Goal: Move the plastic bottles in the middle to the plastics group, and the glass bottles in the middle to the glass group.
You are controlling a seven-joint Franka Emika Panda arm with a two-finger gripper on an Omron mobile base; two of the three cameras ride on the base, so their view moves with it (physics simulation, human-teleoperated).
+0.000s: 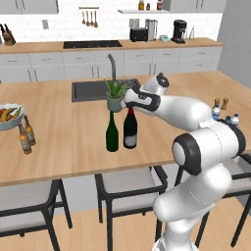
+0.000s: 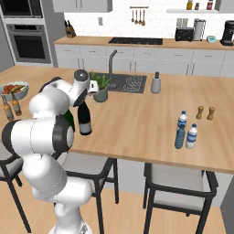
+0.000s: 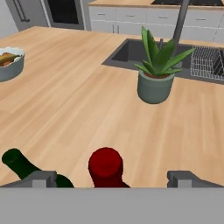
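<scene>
Two tall wine bottles stand side by side near the counter's front: a plain dark green one (image 1: 112, 132) and a black one with a red foil top (image 1: 130, 128). My gripper (image 1: 128, 104) hovers open just above the black bottle. In the hand view its fingertips (image 3: 43, 178) stand wide apart on either side of the red top (image 3: 105, 164), not touching it. The green bottle's neck (image 3: 15, 158) lies to the left. Two amber bottles (image 1: 25, 137) stand far left. A blue-tinted water bottle (image 2: 180, 137) stands beside two clear blue-capped ones (image 2: 192, 136) at the right.
A potted plant (image 1: 115, 95) stands just behind the wine bottles, in front of the sink (image 1: 93, 89). A bowl of food (image 1: 7, 116) sits beside the amber bottles. Two brown shakers (image 2: 205, 113) stand behind the water bottles. Stools line the counter's front edge.
</scene>
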